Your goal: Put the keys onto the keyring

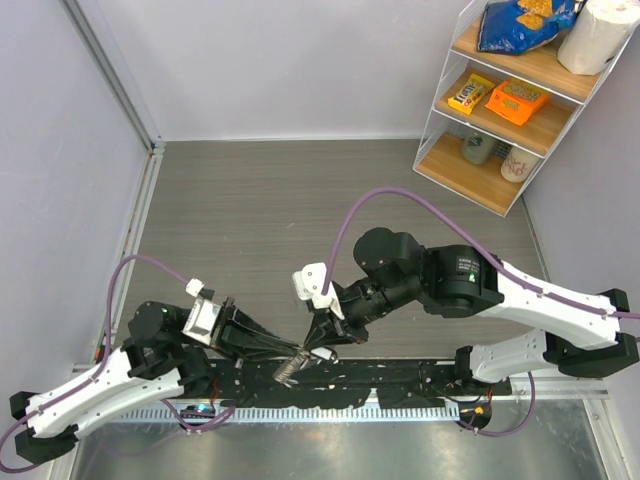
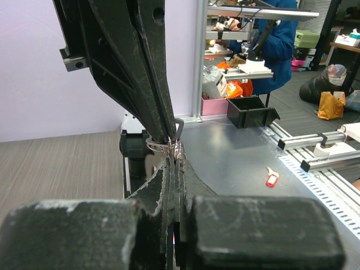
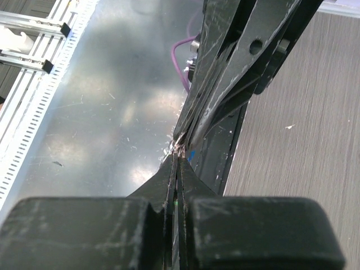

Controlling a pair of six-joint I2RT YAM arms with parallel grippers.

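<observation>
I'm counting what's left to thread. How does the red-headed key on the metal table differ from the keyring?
The key lies loose on the table; the keyring is held up where the shut left claw and right claw meet. The key's head is red; the keyring shows bare silver. Both are small.

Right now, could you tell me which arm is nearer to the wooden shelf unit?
Right. The right arm lies in front of the shelf unit at the far right; the left arm sits at the near left corner.
</observation>
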